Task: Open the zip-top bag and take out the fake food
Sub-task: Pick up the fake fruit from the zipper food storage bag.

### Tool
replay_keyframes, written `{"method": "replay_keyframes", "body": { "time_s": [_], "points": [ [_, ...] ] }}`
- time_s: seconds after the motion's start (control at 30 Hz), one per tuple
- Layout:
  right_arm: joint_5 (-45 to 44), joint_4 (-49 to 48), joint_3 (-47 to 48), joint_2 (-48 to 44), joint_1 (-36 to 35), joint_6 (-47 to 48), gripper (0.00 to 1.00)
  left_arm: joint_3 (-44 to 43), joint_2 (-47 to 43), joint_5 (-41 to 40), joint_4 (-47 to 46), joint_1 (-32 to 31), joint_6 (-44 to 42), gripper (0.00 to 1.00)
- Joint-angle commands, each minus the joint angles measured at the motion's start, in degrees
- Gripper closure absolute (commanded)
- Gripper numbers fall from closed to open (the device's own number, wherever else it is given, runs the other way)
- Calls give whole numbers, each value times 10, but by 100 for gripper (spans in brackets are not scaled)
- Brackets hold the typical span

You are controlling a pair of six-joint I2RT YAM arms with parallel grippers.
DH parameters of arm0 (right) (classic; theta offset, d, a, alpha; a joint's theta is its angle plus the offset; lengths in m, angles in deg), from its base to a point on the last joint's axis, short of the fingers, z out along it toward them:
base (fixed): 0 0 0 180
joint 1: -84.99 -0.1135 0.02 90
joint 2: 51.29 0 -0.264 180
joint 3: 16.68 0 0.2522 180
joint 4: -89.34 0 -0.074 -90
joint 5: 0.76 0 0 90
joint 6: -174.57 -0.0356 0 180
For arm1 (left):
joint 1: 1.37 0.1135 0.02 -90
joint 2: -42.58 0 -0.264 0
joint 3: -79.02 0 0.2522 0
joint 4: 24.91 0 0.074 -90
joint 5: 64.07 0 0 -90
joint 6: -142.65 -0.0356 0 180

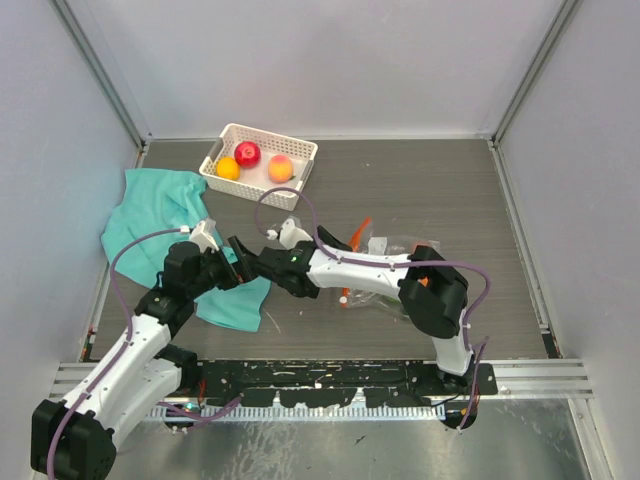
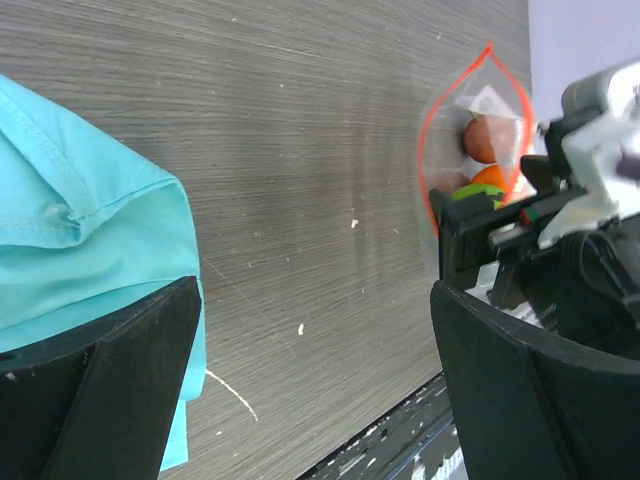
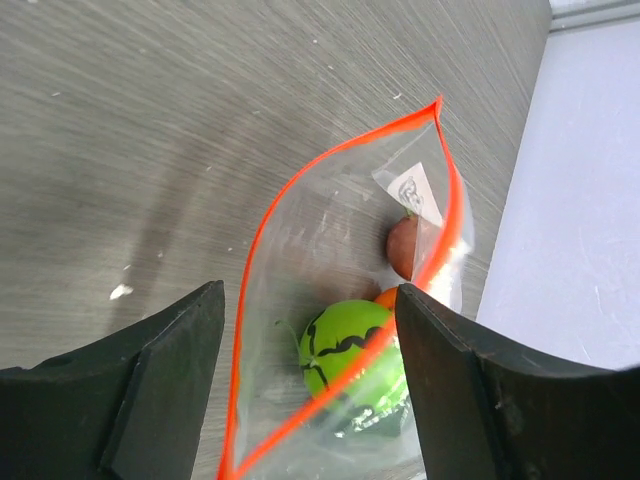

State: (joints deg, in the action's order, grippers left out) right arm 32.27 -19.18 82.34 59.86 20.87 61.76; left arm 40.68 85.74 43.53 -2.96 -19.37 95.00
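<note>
The zip-top bag [image 1: 385, 247] lies on the table right of centre, its orange-red mouth gaping open toward the left. In the right wrist view the bag [image 3: 330, 230] holds a green striped fruit [image 3: 350, 350], a brown one [image 3: 403, 248] and an orange one [image 3: 388, 297]. My right gripper [image 3: 310, 395] is open at the mouth with a finger on either side of it; in the top view it [image 1: 322, 288] sits under the forearm. My left gripper [image 1: 238, 258] is open and empty, left of the bag [image 2: 452, 130]; its jaws [image 2: 315, 400] stand over the right edge of the teal cloth.
A white slotted basket [image 1: 300, 150] at the back holds a red fruit [image 1: 247, 153], an orange one [image 1: 228, 168] and a peach one [image 1: 280, 168]. A teal cloth [image 1: 160, 215] lies at the left, under the left gripper [image 2: 70, 220]. Walls enclose three sides.
</note>
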Motion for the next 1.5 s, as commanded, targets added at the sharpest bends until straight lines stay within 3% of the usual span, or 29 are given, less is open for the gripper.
{"method": "replay_keyframes", "body": {
  "time_s": [0.0,0.2,0.77,0.93,1.03,1.1,1.37,1.47],
  "points": [
    [-26,-5,1,-55,-32,-22,28,8,-3,27,-63,2,19,2],
    [-58,-2,-7,-89,-37,-34,31,31,-2,46,-95,3,42,1],
    [-150,70,-56,-8,-6,-162,37,63,-3,65,-134,2,76,1],
    [-163,82,-69,-4,-5,-189,49,88,20,97,-211,2,116,3],
    [-172,100,-68,-8,-5,-214,68,97,46,127,-274,2,141,6],
    [-174,102,-72,-19,-6,-218,76,98,66,148,-315,2,156,8],
    [-177,82,-91,-92,-28,-219,82,74,129,174,-437,-28,196,17],
    [-165,25,-110,-138,-41,-187,85,55,151,169,-461,-54,200,20]
  ]
}}
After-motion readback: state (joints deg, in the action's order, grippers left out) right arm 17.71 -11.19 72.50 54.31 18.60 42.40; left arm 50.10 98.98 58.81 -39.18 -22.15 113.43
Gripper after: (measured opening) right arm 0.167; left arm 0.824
